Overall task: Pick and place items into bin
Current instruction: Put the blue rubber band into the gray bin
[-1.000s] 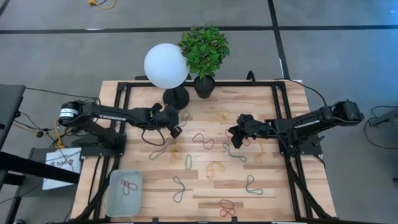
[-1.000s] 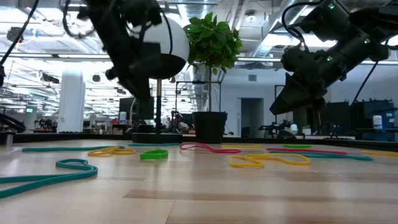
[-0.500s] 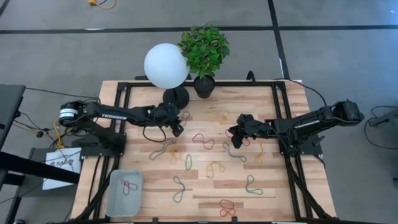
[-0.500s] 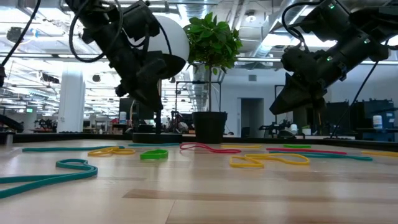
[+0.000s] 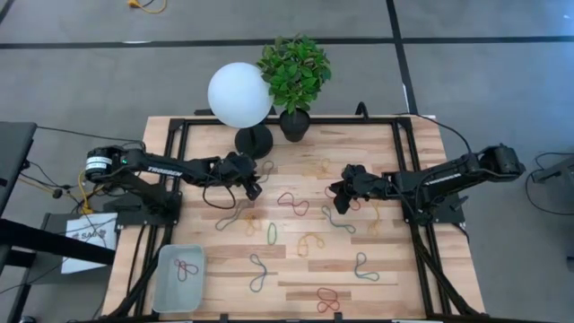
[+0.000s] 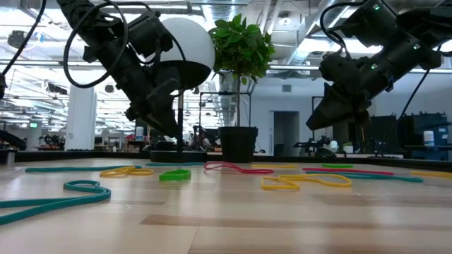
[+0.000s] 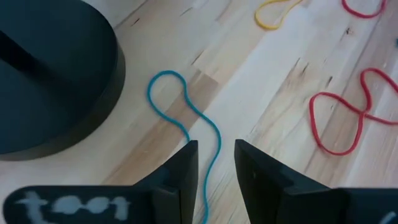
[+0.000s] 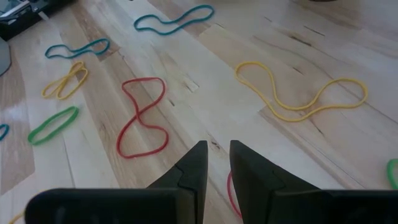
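Left gripper (image 5: 255,189) now lower than a second ago, fingers parted over a teal band (image 7: 186,121); right gripper (image 5: 338,199) unmoved, parted, empty.

Wooden table (image 5: 408,269) — scattered bands (image 5: 292,204), bin (image 5: 168,294)

The lamp base (image 5: 254,141) and plant pot (image 5: 294,125) seemingly block the table's far edge.

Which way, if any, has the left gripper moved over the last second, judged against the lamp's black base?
Yes. In the high view the left gripper has hardly shifted against the lamp base; the low view shows it has moved down.
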Controlling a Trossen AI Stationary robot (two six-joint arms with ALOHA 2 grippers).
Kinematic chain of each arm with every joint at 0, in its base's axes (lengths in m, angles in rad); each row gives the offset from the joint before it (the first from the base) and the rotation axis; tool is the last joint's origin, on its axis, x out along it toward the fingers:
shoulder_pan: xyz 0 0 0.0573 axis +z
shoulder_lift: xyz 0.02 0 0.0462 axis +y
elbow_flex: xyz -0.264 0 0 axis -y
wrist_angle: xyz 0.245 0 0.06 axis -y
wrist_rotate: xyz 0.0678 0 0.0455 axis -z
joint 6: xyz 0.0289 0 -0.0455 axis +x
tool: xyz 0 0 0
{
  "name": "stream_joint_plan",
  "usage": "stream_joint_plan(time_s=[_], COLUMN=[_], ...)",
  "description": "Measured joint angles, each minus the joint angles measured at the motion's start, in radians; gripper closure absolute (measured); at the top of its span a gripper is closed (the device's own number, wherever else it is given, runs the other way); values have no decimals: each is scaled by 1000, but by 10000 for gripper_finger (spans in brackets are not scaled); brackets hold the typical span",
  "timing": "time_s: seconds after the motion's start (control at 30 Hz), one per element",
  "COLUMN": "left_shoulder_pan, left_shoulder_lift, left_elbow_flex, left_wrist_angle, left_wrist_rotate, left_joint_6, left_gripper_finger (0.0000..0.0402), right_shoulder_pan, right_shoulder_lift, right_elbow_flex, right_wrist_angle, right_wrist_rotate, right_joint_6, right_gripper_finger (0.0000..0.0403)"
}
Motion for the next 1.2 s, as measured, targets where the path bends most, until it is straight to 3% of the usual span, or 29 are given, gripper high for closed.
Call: stream_joint_plan(time_s=[0.23,0.47,0.7,0.93,1.2], left_shoulder_pan=[-23,-74,-89,-74,-58], left_shoulder_lift=[0,9,160,311,337], left_elbow_flex=[0,0,2,50,62], left_wrist_angle=[0,71,223,239,226], left_wrist_rotate=[-4,-70,-72,-143,-183], left_joint_6=[-100,-92,-82,-67,-85], left_gripper_finger=[307,307,307,307,307], right_shoulder_pan=[0,0,0,0,0], right_shoulder_lift=[0,0,0,0,0], right_elbow_flex=[0,0,0,0,0], right_wrist_angle=[0,0,10,11,15], right_wrist_rotate=[0,0,0,0,0], right_joint_6=[0,0,0,-28,-68], right_gripper_finger=[339,339,339,339,339])
